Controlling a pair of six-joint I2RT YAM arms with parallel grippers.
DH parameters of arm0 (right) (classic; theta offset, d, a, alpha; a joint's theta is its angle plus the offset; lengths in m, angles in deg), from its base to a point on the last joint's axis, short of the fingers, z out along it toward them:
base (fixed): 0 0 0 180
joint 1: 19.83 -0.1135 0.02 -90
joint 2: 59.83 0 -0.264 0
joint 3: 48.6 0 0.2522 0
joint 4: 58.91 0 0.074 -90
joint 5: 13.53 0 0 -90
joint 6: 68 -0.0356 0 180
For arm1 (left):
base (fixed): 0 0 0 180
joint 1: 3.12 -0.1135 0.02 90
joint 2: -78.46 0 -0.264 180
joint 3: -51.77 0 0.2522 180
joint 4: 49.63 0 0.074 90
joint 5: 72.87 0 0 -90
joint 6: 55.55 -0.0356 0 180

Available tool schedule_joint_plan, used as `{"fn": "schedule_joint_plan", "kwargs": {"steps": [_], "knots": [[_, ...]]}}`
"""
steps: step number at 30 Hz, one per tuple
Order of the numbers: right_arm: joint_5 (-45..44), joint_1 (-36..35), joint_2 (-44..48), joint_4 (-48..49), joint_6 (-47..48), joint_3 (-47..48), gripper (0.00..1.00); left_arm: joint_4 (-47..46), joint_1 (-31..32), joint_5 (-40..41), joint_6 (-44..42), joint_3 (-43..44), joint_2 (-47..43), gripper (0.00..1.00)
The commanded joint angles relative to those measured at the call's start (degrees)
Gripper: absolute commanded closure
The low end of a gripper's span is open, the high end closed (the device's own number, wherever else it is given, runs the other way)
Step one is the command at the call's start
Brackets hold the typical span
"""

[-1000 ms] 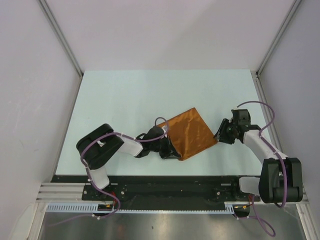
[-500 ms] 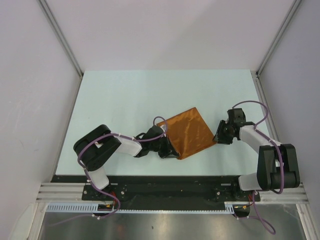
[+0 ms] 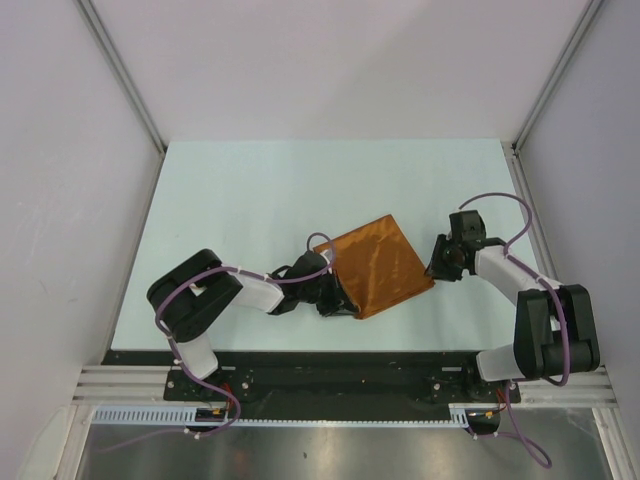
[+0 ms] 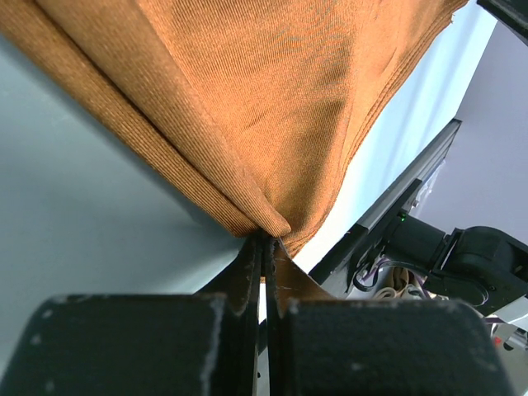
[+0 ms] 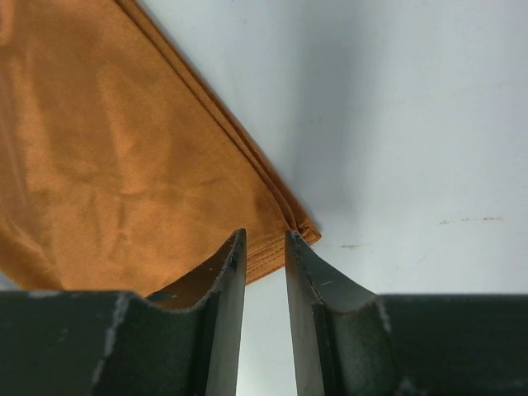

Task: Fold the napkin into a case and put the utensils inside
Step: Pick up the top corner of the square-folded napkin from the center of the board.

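napkin (image 3: 377, 265) lies folded on counter (image 3: 250, 200); left tool (image 4: 264, 241) pinches its near corner, right tool (image 5: 265, 239) stands narrowly spread at its right corner.

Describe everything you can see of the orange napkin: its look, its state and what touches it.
The napkin is rust-orange, finely ribbed soft cloth, folded into layers that show at its edges. It lies as a tilted square on the pale table. The left end effector is shut on its near corner; the right end effector, jaws narrowly apart, is at its right corner.
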Motion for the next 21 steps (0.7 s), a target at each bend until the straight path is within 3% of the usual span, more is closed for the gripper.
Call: {"fn": "schedule_joint_plan", "kwargs": {"steps": [1, 21], "knots": [[-2.2, -0.1, -1.3, 0.8, 0.2, 1.6, 0.70, 0.6, -0.2, 0.3, -1.8, 0.1, 1.1, 1.00], [-1.1, 0.3, -4.1, 2.4, 0.2, 1.4, 0.73, -0.4, -0.2, -0.5, -1.5, -0.5, 1.6, 0.99]]}}
